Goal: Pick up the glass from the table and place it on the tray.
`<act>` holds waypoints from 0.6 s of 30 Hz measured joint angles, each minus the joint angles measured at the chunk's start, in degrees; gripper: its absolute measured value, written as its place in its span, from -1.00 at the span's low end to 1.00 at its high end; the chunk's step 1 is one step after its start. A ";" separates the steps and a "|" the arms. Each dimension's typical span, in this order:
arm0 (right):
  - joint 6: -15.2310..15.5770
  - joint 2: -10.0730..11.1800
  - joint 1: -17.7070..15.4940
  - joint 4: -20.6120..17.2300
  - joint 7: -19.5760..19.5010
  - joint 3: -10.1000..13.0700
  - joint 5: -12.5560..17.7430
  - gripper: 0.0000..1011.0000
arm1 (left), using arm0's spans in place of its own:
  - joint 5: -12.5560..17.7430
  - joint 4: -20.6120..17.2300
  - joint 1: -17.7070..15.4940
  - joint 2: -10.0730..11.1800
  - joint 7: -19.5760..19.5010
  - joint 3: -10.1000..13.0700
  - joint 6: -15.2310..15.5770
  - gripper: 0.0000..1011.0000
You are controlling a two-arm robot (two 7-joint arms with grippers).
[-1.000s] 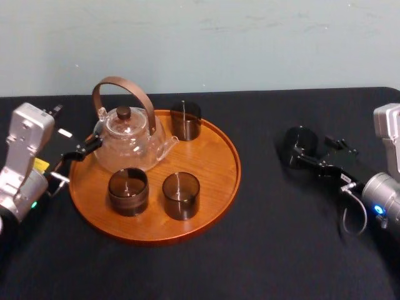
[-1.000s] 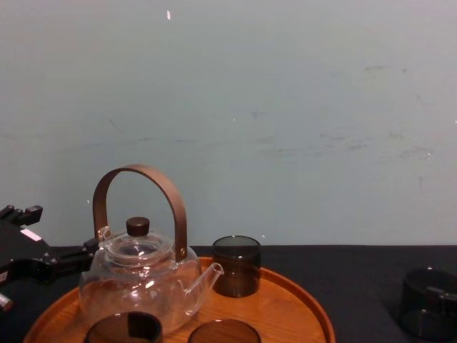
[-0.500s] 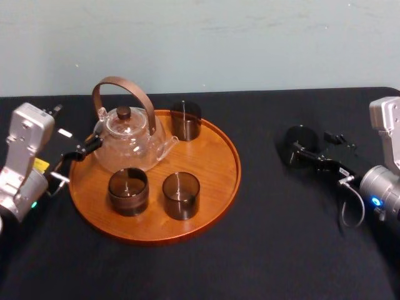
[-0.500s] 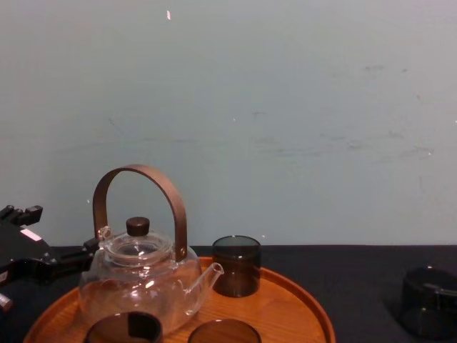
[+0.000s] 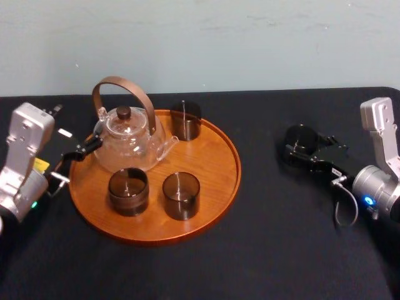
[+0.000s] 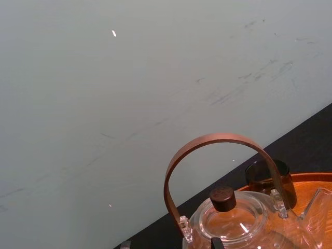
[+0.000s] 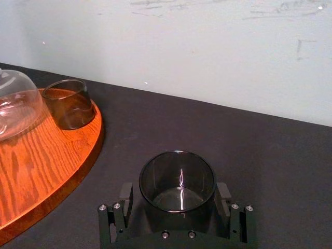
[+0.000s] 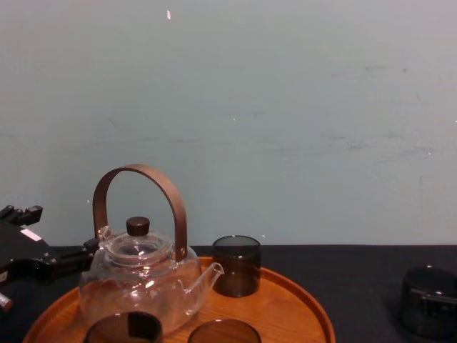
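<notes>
Right claw [image 7: 175, 192] is standing open, low over the desk [image 5: 281, 237]. The glass [image 5: 299, 139] is sitting upright on the desk between its two fingers. I cannot tell whether they are touching it. The tray [image 5: 219, 156] is lying well off to this claw's left. My left claw [image 5: 84, 150] is idling beyond the tray, beside the teapot [image 5: 128, 140].

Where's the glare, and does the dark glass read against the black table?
Right wrist view: thin bright streak inside the glass, rim stands out, right gripper around it. Head view: glass nearly merges with the table; highlights on the teapot; left gripper parked by the tray. Chest view: glass a dark lump at lower right, low contrast.
</notes>
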 joint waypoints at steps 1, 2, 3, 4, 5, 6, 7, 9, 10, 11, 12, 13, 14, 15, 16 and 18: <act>-0.08 -0.02 0.00 0.00 0.15 -0.10 0.00 0.98 | 0.00 0.00 0.00 0.00 0.00 0.01 0.00 0.98; -0.11 -0.02 0.00 0.00 0.18 -0.14 0.00 0.98 | 0.00 0.00 0.00 0.00 0.00 0.00 0.00 0.98; -0.13 -0.02 0.00 0.00 0.21 -0.18 0.00 0.98 | 0.00 0.00 0.00 0.00 0.00 0.00 0.00 0.98; -0.22 -0.03 0.09 0.11 0.26 -0.26 0.00 0.98 | 0.00 0.00 0.00 0.00 0.00 0.00 0.00 0.98; -0.25 -0.02 0.12 0.18 0.28 -0.27 0.00 0.98 | 0.00 0.00 0.00 0.00 0.00 0.00 0.00 0.98; -0.31 -0.03 0.23 0.38 0.30 -0.30 -0.02 0.98 | 0.00 0.00 0.00 0.00 0.00 0.00 0.00 0.98; -0.32 -0.03 0.28 0.45 0.30 -0.31 -0.02 0.98 | 0.00 0.00 0.00 0.00 0.00 0.00 0.00 0.98; -0.35 -0.04 0.31 0.51 0.30 -0.31 -0.03 0.98 | 0.00 0.00 0.00 0.00 0.00 0.00 0.00 0.98; -0.35 -0.04 0.31 0.53 0.31 -0.31 -0.03 0.98 | 0.00 0.00 0.00 0.00 0.00 0.00 0.00 0.98; -0.39 -0.04 0.35 0.59 0.33 -0.35 -0.02 0.98 | 0.00 0.00 0.00 0.00 0.00 0.00 0.00 0.98; -0.41 -0.04 0.38 0.62 0.35 -0.37 -0.02 0.98 | 0.00 0.00 0.00 0.00 0.00 0.00 0.00 0.98; -0.47 -0.06 0.47 0.69 0.39 -0.41 -0.02 0.98 | 0.00 0.00 0.00 0.00 0.00 0.00 0.00 0.98; -0.50 -0.07 0.51 0.72 0.41 -0.42 -0.03 0.98 | 0.00 0.00 0.00 0.00 0.00 0.00 0.00 0.98; -0.51 -0.09 0.57 0.75 0.42 -0.43 -0.03 0.98 | 0.00 0.00 0.00 0.00 0.00 0.00 0.00 0.98; -0.52 -0.13 0.67 0.81 0.43 -0.46 -0.03 0.98 | 0.00 0.00 0.00 0.00 0.00 0.00 0.00 0.98; -0.60 -0.22 0.97 1.13 0.54 -0.56 -0.04 0.98 | 0.00 0.00 0.00 0.00 0.00 0.00 0.00 0.98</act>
